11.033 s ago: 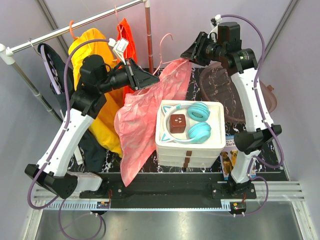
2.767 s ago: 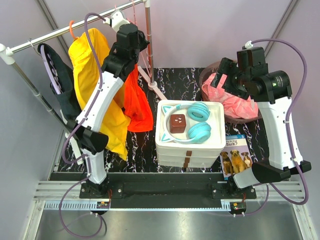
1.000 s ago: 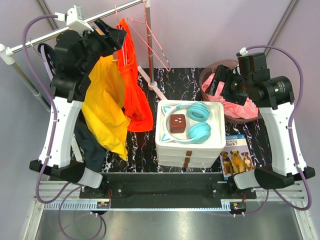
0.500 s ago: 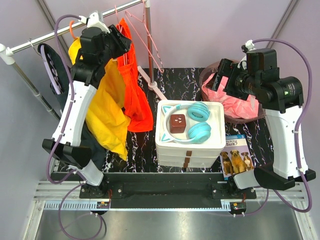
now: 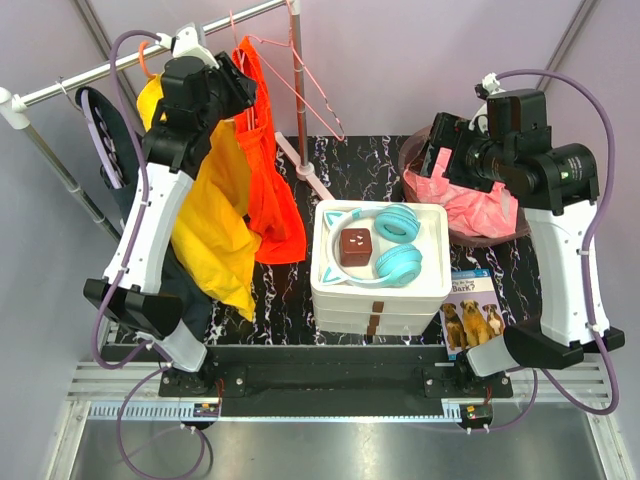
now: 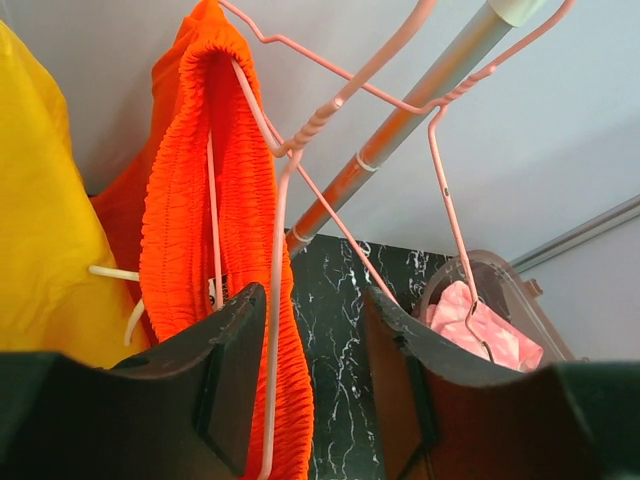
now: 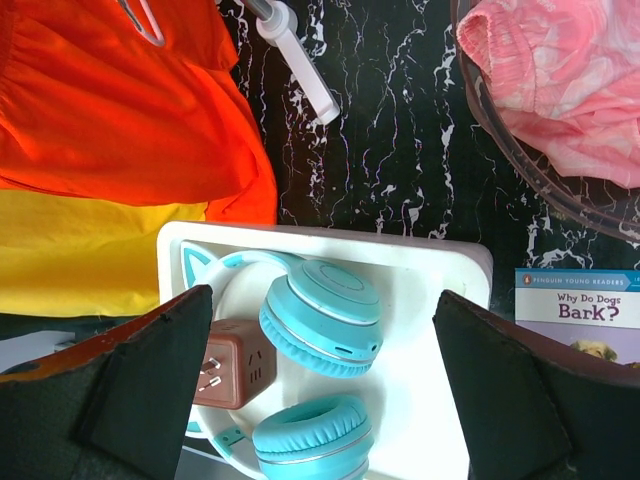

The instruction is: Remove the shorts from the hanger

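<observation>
1. The left gripper (image 6: 312,296) is up by the rail (image 5: 100,70), jaws part open. A pink hanger (image 6: 300,140) wire runs between them, not pinched.
2. The orange shorts (image 6: 190,200) hang on a pink hanger at the rail, just beside the left jaw and next to a yellow garment (image 5: 205,220).
3. The right gripper (image 7: 322,295) hangs wide open and empty above the basket, beside the white bin (image 5: 430,285).
4. The bin holds teal headphones (image 5: 390,245) and a brown cube (image 5: 354,246).
5. The basket (image 7: 495,125) holds pink shorts (image 5: 480,205).
</observation>
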### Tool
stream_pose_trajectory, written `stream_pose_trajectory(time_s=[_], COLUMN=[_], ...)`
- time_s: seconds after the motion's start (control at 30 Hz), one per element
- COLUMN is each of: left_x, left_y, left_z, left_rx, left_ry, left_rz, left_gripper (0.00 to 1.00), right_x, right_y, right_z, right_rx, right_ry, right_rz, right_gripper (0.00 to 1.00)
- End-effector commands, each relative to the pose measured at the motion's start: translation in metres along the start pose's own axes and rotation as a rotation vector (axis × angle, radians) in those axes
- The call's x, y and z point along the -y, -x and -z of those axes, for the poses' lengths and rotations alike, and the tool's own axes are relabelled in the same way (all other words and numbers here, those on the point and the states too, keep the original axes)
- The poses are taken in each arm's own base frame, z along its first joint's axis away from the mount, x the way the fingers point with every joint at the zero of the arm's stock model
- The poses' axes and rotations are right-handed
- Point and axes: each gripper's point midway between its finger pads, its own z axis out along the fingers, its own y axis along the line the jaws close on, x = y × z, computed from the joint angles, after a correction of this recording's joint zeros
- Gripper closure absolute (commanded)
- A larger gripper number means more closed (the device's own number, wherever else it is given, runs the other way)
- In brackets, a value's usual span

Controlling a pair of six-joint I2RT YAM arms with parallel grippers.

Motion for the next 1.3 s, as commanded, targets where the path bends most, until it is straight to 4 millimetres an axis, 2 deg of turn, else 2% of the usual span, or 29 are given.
stream_pose_trajectory(time_s=[0.0, 0.23, 0.47, 0.57, 0.67, 0.8, 0.97, 1.13, 1.27], left_x=[-0.005, -0.013, -0.004, 0.003, 0.008, 0.019, 0.028, 0.036, 0.047], left_y=[0.012, 0.003, 0.014, 0.022, 0.029, 0.045, 0.057, 0.059, 0.059], left_z=[-0.011, -0.026, -0.023, -0.015, -0.006, 0.016, 0.045, 0.073, 0.105], left_rx=[0.057, 0.045, 0.081, 0.1, 0.114, 0.148, 0.158, 0.148, 0.136], left_ry=[0.025, 0.062, 0.057, 0.041, 0.029, -0.013, -0.054, -0.105, -0.181], left_rz=[-0.022, -0.063, -0.118, -0.15, -0.165, -0.157, -0.142, -0.141, -0.124], left_gripper=[0.55, 0.65, 0.97, 1.0, 1.0, 1.0, 1.0, 1.0, 1.0], right_x=[0.008, 0.006, 0.009, 0.009, 0.008, 0.007, 0.007, 0.003, -0.001], right_y=[-0.013, -0.01, -0.009, -0.008, -0.007, -0.007, -0.008, -0.008, -0.007], right_z=[0.013, 0.015, 0.016, 0.018, 0.018, 0.016, 0.015, 0.013, 0.014], right_rx=[-0.061, -0.048, -0.041, -0.032, -0.026, -0.03, -0.032, -0.041, -0.042], right_ry=[-0.027, -0.023, -0.034, -0.035, -0.033, -0.025, -0.027, -0.003, 0.018], right_rz=[0.038, 0.04, 0.039, 0.038, 0.041, 0.036, 0.039, 0.044, 0.061], right_gripper=[0.0, 0.0, 0.0, 0.0, 0.0, 0.0, 0.0, 0.0, 0.0])
